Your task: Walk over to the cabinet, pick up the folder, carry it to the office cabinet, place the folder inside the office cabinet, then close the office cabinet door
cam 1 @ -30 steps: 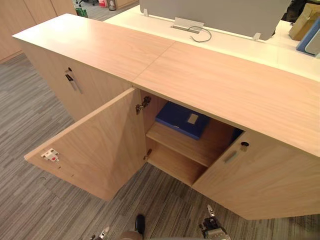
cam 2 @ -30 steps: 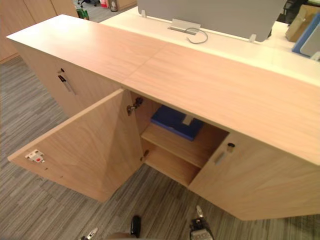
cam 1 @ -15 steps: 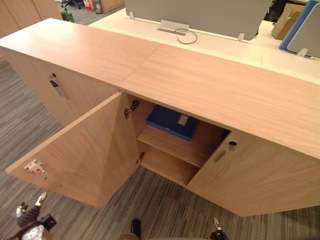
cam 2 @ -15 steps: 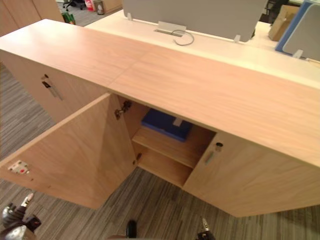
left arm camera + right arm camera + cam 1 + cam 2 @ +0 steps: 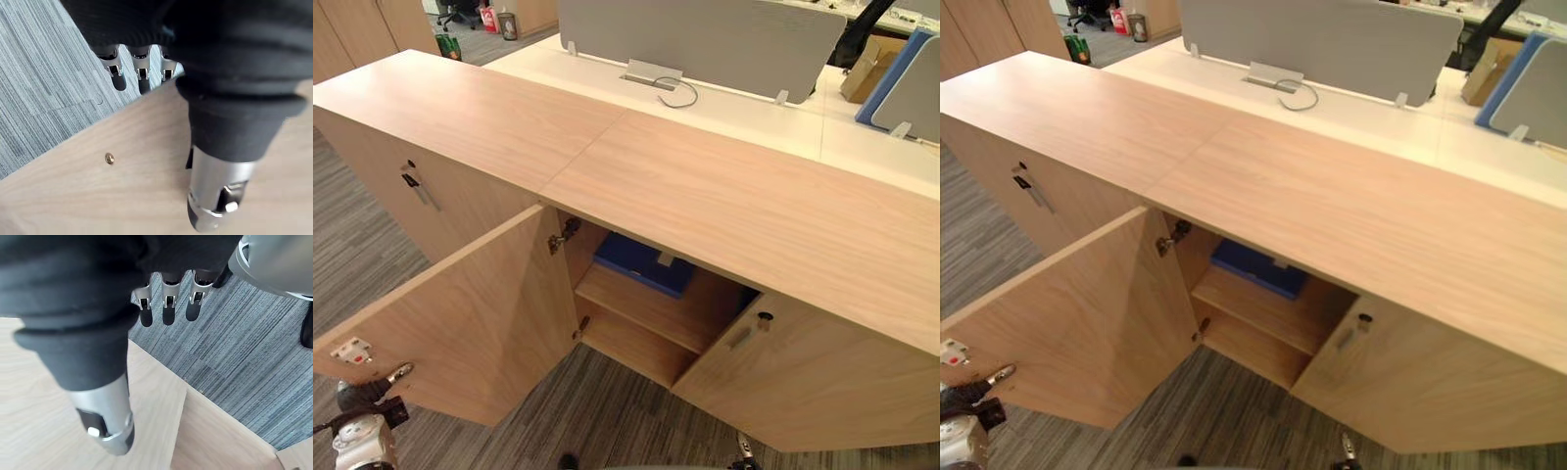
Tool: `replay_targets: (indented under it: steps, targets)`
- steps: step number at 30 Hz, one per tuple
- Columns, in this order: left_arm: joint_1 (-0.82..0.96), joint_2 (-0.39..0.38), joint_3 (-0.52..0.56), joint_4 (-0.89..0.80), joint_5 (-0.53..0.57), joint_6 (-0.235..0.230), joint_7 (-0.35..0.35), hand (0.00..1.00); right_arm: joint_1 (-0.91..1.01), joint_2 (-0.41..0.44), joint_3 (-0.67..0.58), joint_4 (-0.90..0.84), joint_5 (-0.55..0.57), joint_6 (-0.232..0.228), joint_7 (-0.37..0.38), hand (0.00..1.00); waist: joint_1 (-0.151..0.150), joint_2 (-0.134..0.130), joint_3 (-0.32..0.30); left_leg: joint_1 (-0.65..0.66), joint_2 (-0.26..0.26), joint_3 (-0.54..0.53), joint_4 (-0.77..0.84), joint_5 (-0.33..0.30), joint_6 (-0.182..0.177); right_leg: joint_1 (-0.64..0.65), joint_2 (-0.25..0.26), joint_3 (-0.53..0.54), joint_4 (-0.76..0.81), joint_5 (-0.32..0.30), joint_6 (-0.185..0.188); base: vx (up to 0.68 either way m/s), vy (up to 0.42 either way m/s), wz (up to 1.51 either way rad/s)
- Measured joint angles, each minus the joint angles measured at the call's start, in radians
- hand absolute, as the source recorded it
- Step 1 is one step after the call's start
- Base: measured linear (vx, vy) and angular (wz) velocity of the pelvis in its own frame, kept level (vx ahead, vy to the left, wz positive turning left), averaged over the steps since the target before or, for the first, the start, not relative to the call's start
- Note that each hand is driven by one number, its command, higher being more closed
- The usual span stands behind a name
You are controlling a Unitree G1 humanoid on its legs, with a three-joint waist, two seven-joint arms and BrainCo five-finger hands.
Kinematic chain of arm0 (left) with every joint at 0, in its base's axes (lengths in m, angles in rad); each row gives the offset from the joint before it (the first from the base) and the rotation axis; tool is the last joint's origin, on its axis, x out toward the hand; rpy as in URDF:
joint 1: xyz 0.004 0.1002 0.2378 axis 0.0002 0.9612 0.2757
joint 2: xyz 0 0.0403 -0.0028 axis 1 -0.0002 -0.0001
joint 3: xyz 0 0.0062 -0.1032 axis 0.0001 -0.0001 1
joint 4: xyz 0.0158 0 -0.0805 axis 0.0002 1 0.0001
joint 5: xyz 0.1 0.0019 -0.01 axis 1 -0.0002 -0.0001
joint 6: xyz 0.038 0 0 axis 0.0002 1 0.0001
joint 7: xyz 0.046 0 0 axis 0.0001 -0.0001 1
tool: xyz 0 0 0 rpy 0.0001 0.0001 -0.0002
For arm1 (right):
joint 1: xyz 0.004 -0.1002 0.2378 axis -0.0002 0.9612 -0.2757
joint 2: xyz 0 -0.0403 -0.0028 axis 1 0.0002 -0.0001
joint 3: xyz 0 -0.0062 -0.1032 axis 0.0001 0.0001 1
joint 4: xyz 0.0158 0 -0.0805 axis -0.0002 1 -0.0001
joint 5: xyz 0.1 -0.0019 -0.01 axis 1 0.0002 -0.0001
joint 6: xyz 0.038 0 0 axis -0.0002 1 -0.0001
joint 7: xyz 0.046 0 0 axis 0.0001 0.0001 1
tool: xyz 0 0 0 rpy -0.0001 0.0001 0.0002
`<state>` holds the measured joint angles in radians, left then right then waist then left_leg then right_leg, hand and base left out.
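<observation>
left hand (image 5: 370, 403) relaxed beside door (image 5: 470, 313); folder (image 5: 631, 257) label (image 5: 665, 258) unreadable

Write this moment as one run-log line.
blue flat folder: on upper shelf in light wooden cabinet | door: open | left hand: open, by door edge | right hand: open

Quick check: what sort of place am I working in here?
Most likely an open-plan office: a low wooden cabinet holding a blue folder, a white desk with a grey divider screen behind it, and striped grey carpet.
</observation>
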<state>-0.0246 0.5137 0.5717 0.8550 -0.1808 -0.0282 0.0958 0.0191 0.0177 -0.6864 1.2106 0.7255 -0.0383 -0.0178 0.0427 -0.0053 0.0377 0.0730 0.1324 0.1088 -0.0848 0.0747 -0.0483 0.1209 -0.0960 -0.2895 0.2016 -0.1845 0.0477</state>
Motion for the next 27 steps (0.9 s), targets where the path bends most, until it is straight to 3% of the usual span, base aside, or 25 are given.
replay_targets:
  steps: [1,2,7,12,16,20,24,27]
  targets:
    - [0.000,0.005,-0.006,-0.003,-0.019,0.002,0.004,0.00,0.003,-0.004,0.001,-0.002,0.000,0.000,0.002,0.00,0.010,-0.013,-0.001,-0.001,-0.012,0.004,0.000,-0.002,-0.004,-0.004,0.005,-0.001,-0.149,0.086,-0.022,-0.13,-0.140,0.15]
    - [0.001,-0.001,-0.053,-0.011,-0.030,0.001,0.004,0.00,0.014,-0.015,-0.003,0.001,0.000,0.001,0.002,0.00,0.012,-0.009,-0.003,-0.003,-0.021,-0.016,-0.001,-0.023,-0.036,-0.011,-0.006,-0.008,-0.153,0.117,0.005,-0.11,-0.093,0.18]
    - [0.142,-0.088,-0.202,-0.155,-0.075,0.001,-0.027,0.00,0.022,-0.038,-0.034,0.002,-0.007,0.017,0.002,0.00,0.036,0.039,-0.011,-0.011,-0.029,-0.018,-0.001,-0.014,-0.033,-0.014,-0.011,-0.006,-0.168,0.114,0.009,-0.08,-0.013,0.04]
    - [0.239,-0.146,-0.423,-0.271,-0.158,0.003,-0.060,0.00,0.016,-0.037,-0.030,0.004,-0.041,0.019,0.001,0.00,0.041,0.037,-0.011,-0.054,-0.046,-0.063,-0.002,0.013,-0.024,-0.036,-0.027,-0.037,-0.163,0.116,0.016,-0.13,0.035,0.26]
    - [0.298,-0.146,-0.735,-0.326,-0.213,0.004,-0.120,0.00,0.008,-0.039,0.015,0.007,-0.041,0.025,-0.003,0.00,0.044,0.036,-0.011,-0.076,-0.074,-0.096,-0.006,0.034,-0.006,-0.040,-0.051,-0.062,-0.161,0.120,0.040,-0.10,0.081,0.25]
    - [0.298,-0.143,-1.020,-0.468,-0.226,0.017,-0.240,0.00,-0.021,-0.042,0.064,0.024,-0.041,0.031,-0.008,0.00,0.023,0.027,-0.013,-0.095,-0.095,-0.108,-0.006,0.051,0.005,-0.055,-0.075,-0.066,-0.160,0.132,0.059,-0.08,0.093,0.09]
    - [0.215,-0.200,-1.194,-0.652,-0.291,-0.012,-0.357,0.00,-0.024,-0.045,0.099,0.038,-0.040,0.035,-0.015,0.00,-0.003,0.008,-0.026,-0.096,-0.127,-0.132,-0.006,0.062,0.012,-0.029,-0.096,-0.101,-0.183,0.155,0.068,0.00,0.058,0.17]
    - [0.142,-0.236,-1.239,-0.697,-0.295,-0.042,-0.385,0.00,-0.023,-0.047,0.100,0.046,-0.040,0.037,-0.022,0.00,-0.011,0.008,-0.031,-0.096,-0.142,-0.168,-0.005,0.071,0.024,-0.003,-0.103,-0.140,-0.200,0.161,0.076,0.03,0.017,0.38]
